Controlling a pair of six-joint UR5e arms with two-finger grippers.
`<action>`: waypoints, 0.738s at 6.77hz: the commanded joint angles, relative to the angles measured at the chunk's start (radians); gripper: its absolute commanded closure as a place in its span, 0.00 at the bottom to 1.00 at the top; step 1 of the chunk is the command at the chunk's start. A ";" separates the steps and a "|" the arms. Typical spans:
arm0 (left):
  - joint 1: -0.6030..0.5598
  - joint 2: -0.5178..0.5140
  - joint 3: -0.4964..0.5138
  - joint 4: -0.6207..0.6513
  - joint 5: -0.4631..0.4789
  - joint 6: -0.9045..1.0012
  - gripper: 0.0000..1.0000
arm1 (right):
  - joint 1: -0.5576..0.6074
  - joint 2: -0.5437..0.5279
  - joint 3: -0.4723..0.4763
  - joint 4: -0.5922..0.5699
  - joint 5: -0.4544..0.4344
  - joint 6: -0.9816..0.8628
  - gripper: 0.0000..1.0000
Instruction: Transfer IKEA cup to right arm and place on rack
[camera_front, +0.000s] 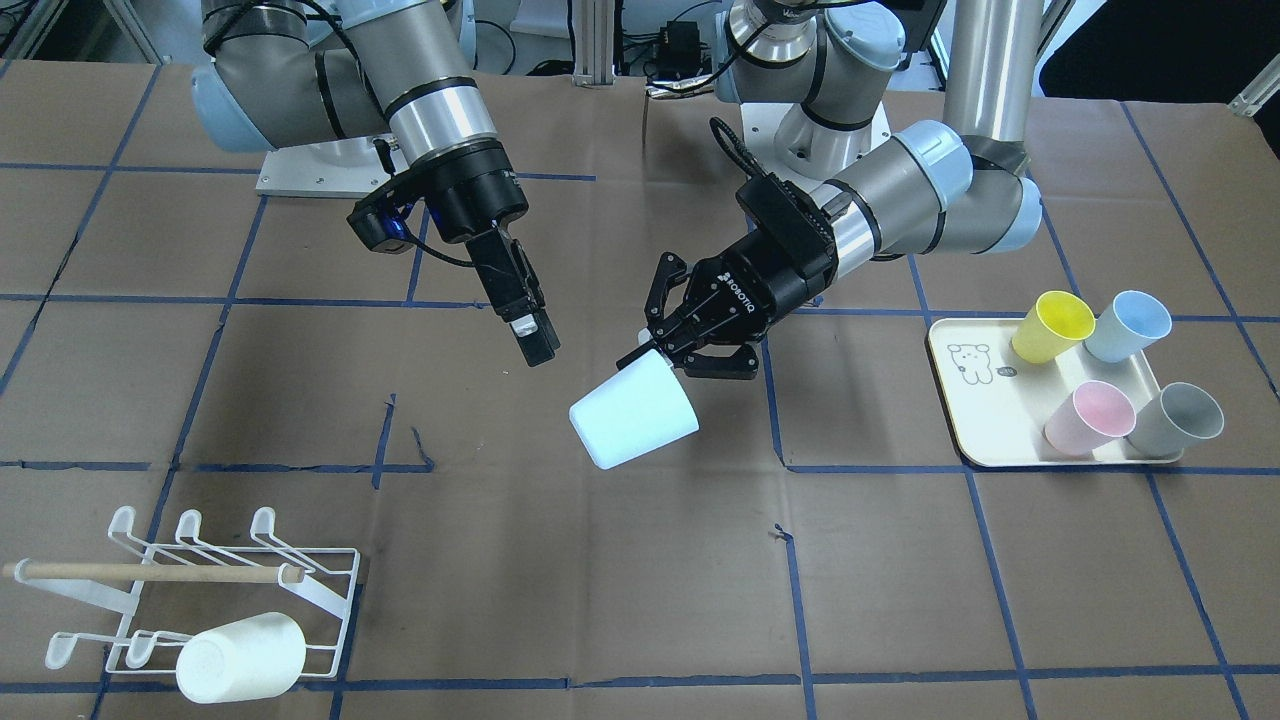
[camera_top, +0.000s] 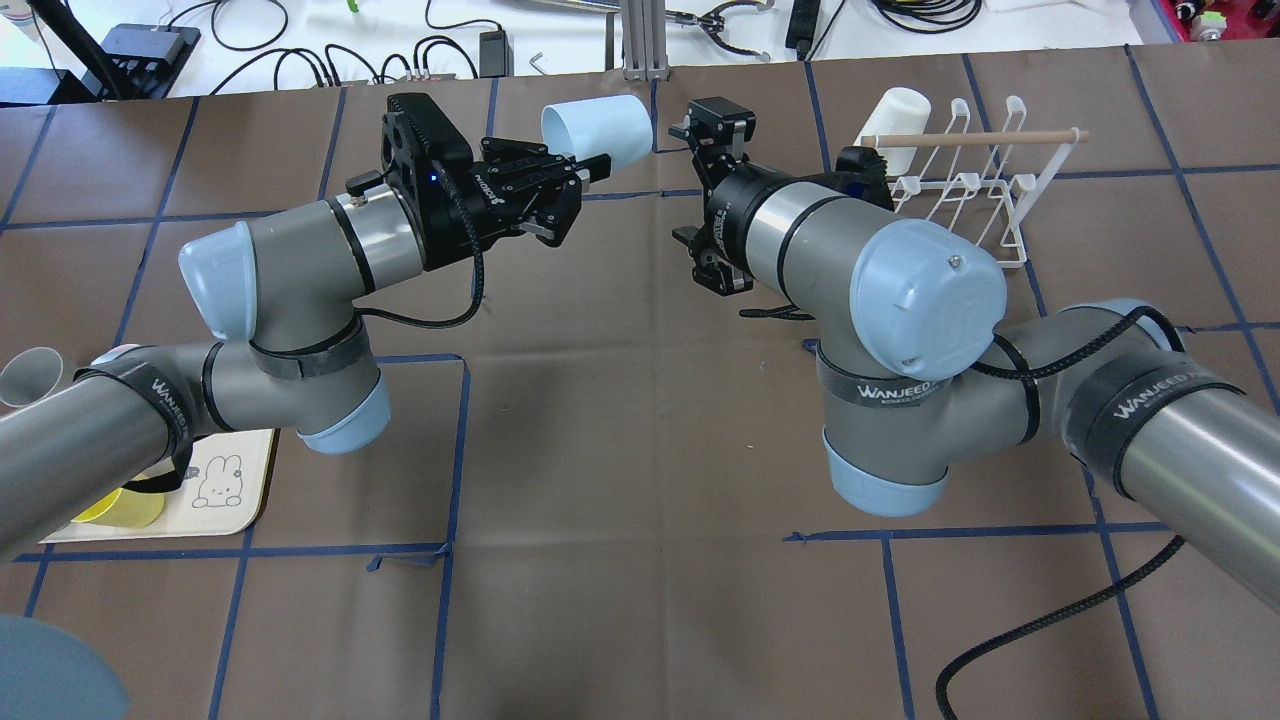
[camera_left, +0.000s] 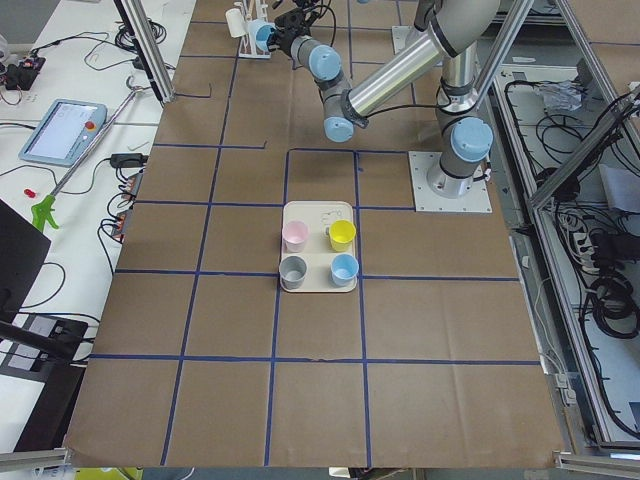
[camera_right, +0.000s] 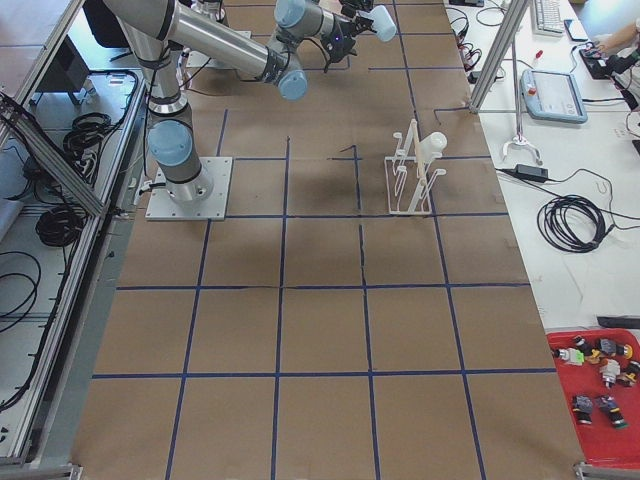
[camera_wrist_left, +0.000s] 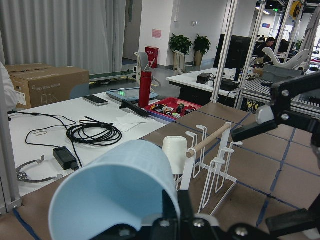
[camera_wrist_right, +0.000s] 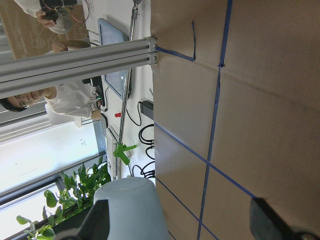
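One pale-blue tapered cup (camera_front: 632, 415), tilted, clamped in left tool (camera_front: 665, 360); right tool (camera_front: 535, 340) spread.

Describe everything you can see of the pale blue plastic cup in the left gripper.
The pale blue plastic cup is a plain tapered tumbler with smooth matte walls and no handle. The left gripper holds it in the air above the middle of the brown table, pinching the wall at the rim. In the left wrist view its open mouth faces the camera. It lies tilted on its side, closed base pointing away from the gripper. Nothing else touches it, and the open right gripper stands apart from it.
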 joint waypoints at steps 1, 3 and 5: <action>-0.004 0.001 -0.022 0.029 0.002 -0.002 0.99 | 0.038 0.029 -0.057 0.047 0.000 0.036 0.06; -0.005 0.001 -0.022 0.029 0.003 -0.002 0.98 | 0.054 0.081 -0.104 0.046 -0.001 0.037 0.06; -0.005 0.001 -0.022 0.029 0.008 -0.002 0.98 | 0.058 0.107 -0.134 0.046 -0.001 0.036 0.06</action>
